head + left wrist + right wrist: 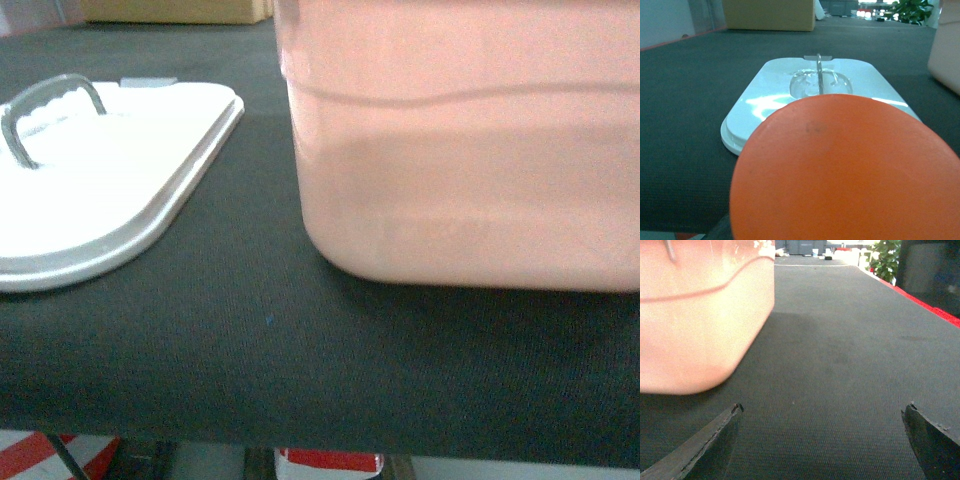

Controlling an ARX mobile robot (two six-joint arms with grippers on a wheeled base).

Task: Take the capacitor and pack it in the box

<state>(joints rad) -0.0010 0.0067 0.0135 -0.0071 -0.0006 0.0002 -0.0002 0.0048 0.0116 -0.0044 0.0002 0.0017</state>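
A round orange face, the capacitor [845,170], fills the lower part of the left wrist view and hangs at the table's near edge. It sits right at my left gripper and hides the fingers, so it appears held. The box [470,150], a pale pink tub, stands open on the black table at the right; its wall also shows as the box [700,315] and the box [946,50]. Its white lid [110,180] with a grey handle [50,100] lies flat to the left, seen too as the lid [790,100]. My right gripper [823,407] is open and empty, low beside the box's corner.
A brown cardboard carton [769,15] stands further back on the table's left side. A green plant [885,260] stands beyond the table. The table's front edge [300,440] runs near the bottom of the head view. A red strip [925,302] marks the table's right side.
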